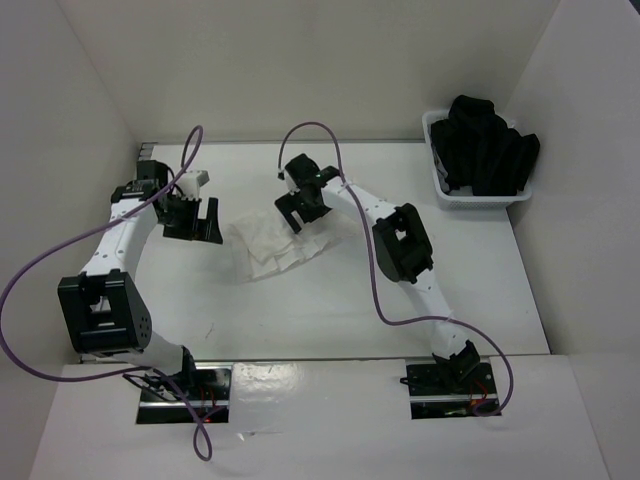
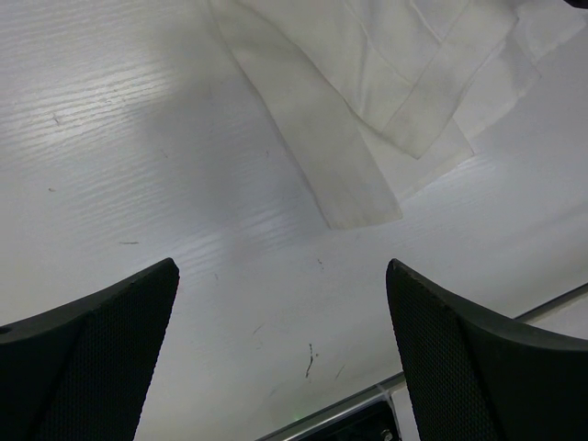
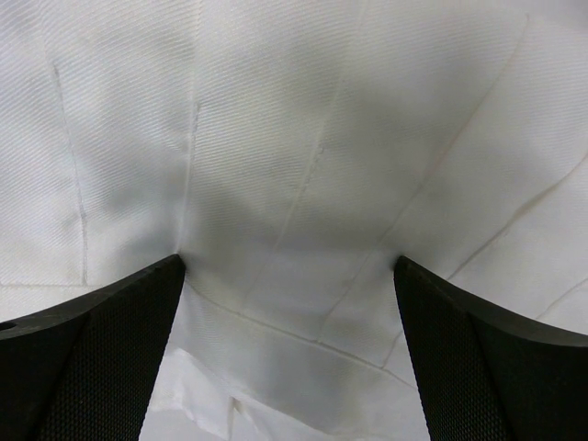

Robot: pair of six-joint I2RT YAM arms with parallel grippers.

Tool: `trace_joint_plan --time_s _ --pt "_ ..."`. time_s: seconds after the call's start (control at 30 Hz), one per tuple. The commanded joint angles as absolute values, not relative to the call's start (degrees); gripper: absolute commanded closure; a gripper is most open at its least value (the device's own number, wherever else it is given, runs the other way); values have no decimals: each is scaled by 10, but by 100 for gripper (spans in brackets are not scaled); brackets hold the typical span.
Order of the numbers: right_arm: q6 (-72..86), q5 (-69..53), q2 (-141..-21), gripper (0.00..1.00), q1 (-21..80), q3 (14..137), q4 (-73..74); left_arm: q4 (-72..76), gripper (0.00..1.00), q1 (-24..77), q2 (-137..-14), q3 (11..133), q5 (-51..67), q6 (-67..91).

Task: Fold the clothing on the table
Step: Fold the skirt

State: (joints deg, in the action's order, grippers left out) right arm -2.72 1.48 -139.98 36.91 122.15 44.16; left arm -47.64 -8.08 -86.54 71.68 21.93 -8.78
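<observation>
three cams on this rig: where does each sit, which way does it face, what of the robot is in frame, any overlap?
Top external: fixed above and behind the robot, looking down across the table; left arm and right arm show whole, with left gripper and right gripper.
Left wrist: looks down at bare table beside the clothing; its own open fingers sit at the bottom corners.
Right wrist: close above the clothing, fabric fills the view; its own open fingers sit at the bottom corners.
Shared: all three show the clothing.

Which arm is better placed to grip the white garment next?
Right. The right gripper, open, hangs directly over the clothing, fabric filling its wrist view; the left gripper, also open, is over bare table beside it.
</observation>
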Motion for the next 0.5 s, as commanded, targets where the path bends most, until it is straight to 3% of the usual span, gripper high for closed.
trace_joint_plan --time_s 0.0,0.17,0.47 --pt "-68 -9 -1391 1 363 1241 488 -481 0 -84 -876 737 222 -89" --pt "-88 -20 -1336 1 363 1249 508 -450 0 -84 -926 737 280 -89" --pt "-83 -20 -1277 1 363 1139 468 -396 0 -84 -1092 769 379 -83"
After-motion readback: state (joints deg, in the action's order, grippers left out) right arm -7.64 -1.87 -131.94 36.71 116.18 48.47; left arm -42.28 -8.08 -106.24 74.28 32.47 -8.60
